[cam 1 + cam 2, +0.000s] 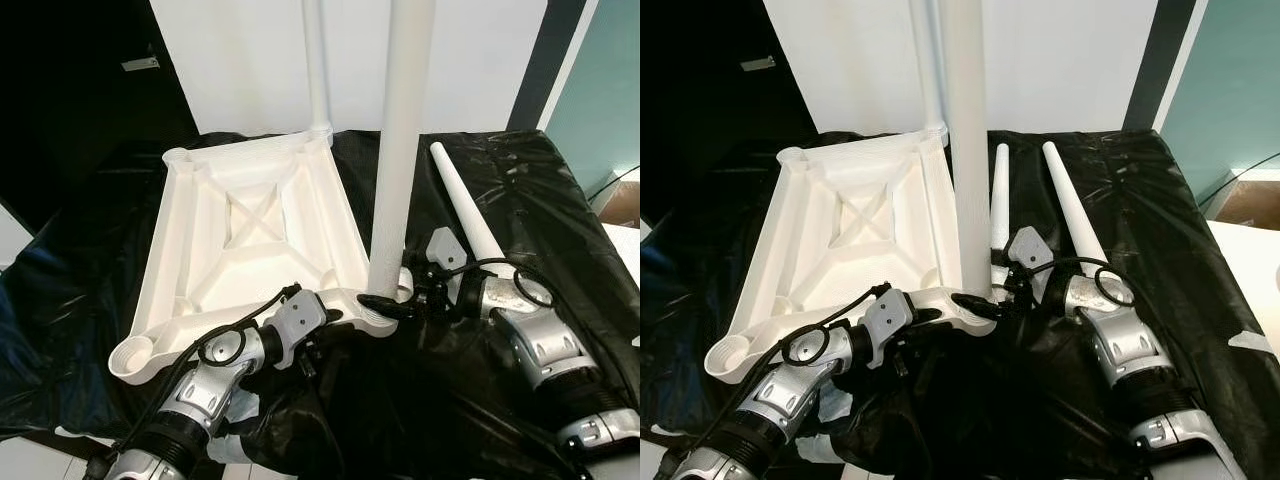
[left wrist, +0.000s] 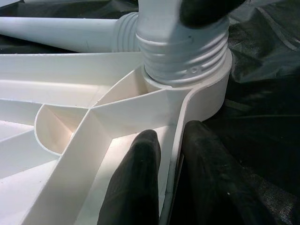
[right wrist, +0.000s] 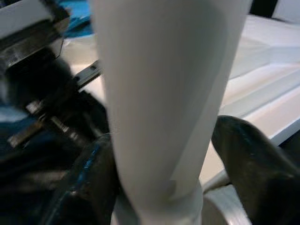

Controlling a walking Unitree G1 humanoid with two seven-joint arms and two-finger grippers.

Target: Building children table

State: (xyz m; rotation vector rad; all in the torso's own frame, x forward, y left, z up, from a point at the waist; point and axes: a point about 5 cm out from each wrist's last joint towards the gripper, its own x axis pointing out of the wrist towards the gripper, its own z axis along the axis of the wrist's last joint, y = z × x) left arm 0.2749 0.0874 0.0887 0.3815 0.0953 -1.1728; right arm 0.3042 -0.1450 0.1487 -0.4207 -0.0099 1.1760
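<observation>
My right hand (image 1: 385, 303) is closed around the base of a white table leg (image 1: 398, 150), one black finger on each side of it, just above the threaded end. That leg stands upright in the corner socket (image 2: 213, 89) of the white tabletop (image 1: 250, 230), which lies upside down on the desk (image 1: 560, 200) under a black plastic sheet (image 1: 80, 300); its ribs and crossed bracing face up. Through my left wrist camera the leg's threads sit partly down in the socket ring. My left hand (image 1: 318, 318) is just beside my right, across the same corner, and its two fingers (image 2: 136, 187) pinch the thin edge wall of the tabletop, one inside the rim and one outside. At the far corner from my hands a second leg (image 1: 316, 60) stands upright. Beyond my right hand, two loose legs lie on the black sheet: one (image 1: 1072, 210) slants away past my right wrist, and another (image 1: 999, 200) lies beside it, nearer the upright leg I hold. An empty socket (image 1: 135, 355) shows at the tabletop's near corner outside my left arm.
</observation>
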